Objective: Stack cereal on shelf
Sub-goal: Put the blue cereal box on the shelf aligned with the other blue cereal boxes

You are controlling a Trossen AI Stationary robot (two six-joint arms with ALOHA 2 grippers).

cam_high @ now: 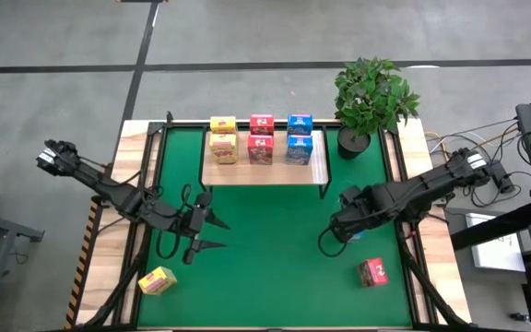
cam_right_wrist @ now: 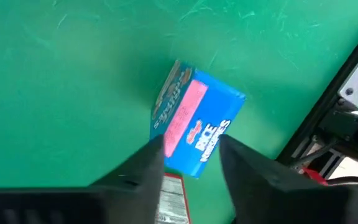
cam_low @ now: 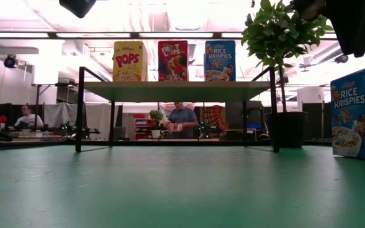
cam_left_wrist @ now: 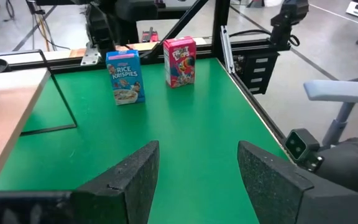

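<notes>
Risk item: your right gripper (cam_right_wrist: 188, 158), fingers part open above the upright blue Rice Krispies cardboard box (cam_right_wrist: 194, 118) on the green mat (cam_high: 275, 277) short of the light-wood shelf (cam_high: 264, 173), could topple it if they close off-centre; left gripper (cam_high: 218, 233) waits open.

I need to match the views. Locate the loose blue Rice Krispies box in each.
High view: blue box mid-right, mostly under the right gripper.
Low view: far right edge.
Left wrist view: ahead, beside the pink-red box.
Right wrist view: centre.
Shared landmark: the green mat beneath it.
</notes>
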